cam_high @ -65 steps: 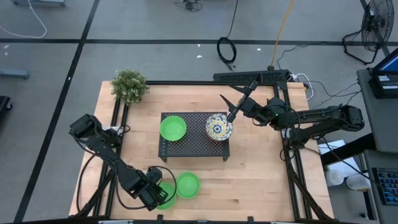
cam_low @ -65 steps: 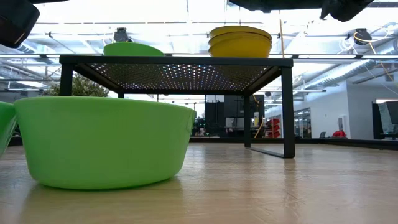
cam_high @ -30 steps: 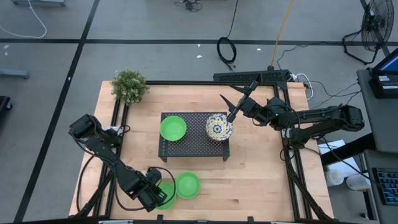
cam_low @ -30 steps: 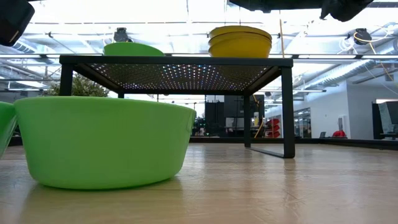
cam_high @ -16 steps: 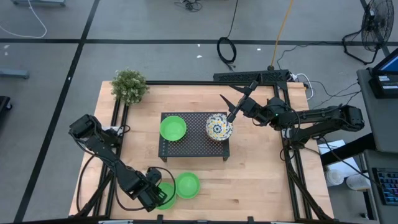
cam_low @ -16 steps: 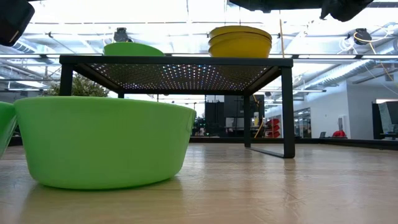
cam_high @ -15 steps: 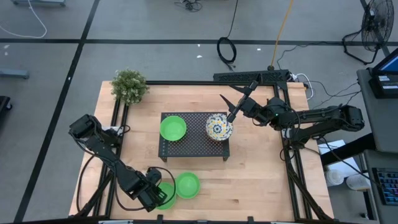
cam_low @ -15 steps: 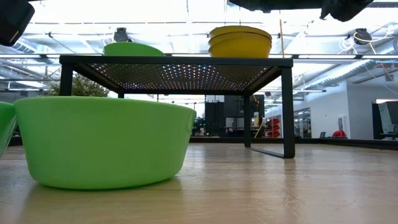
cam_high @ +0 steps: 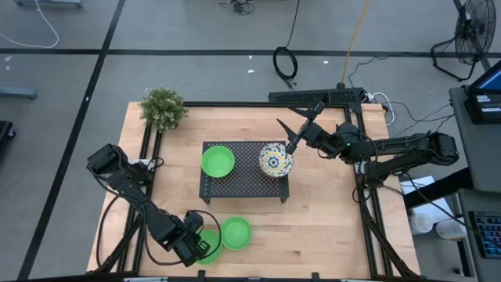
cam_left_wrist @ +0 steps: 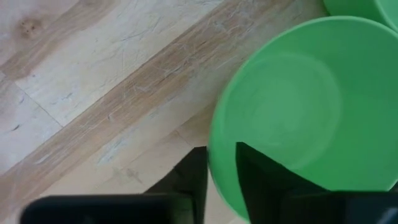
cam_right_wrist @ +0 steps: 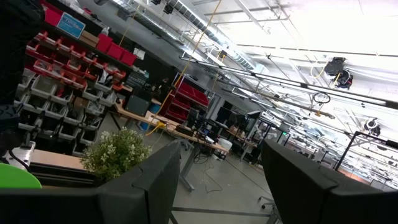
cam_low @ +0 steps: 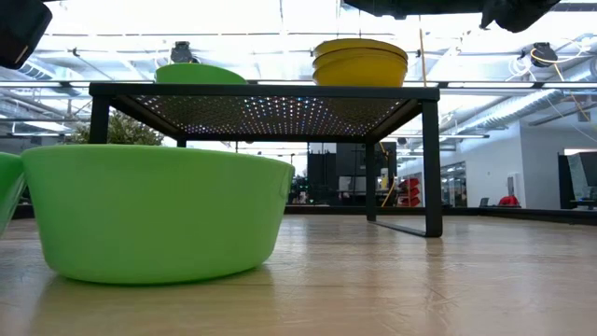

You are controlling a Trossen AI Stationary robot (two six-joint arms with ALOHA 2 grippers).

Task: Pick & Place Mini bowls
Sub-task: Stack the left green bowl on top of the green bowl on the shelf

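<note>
Near the table's front edge, my left gripper [cam_high: 199,245] [cam_left_wrist: 221,173] is closing around the rim of a plain green mini bowl [cam_high: 208,245] [cam_left_wrist: 298,99]. A second green bowl [cam_high: 236,233] [cam_low: 159,213] stands on its base just right of it. On the black rack [cam_high: 244,182], a third green bowl [cam_high: 218,161] [cam_low: 200,73] rests at the left and a stack of floral bowls [cam_high: 275,160], yellow outside [cam_low: 361,59], at the right. My right gripper [cam_high: 288,136] [cam_right_wrist: 217,171] hovers open over the stack's far right side, touching nothing. My left gripper is astride the green bowl's rim [cam_left_wrist: 214,163], not yet gripping it, on the side toward the table's left. One finger [cam_left_wrist: 267,180] is inside the bowl and the other [cam_left_wrist: 194,177] outside, coming from above. Whether the bowl's base is on the table I cannot tell.
A small bushy potted plant [cam_high: 163,107] [cam_right_wrist: 115,153] stands at the table's far left corner. Bare wood [cam_high: 321,219] lies in front of and to the right of the rack. The rack's legs [cam_low: 431,159] stand behind the green bowls.
</note>
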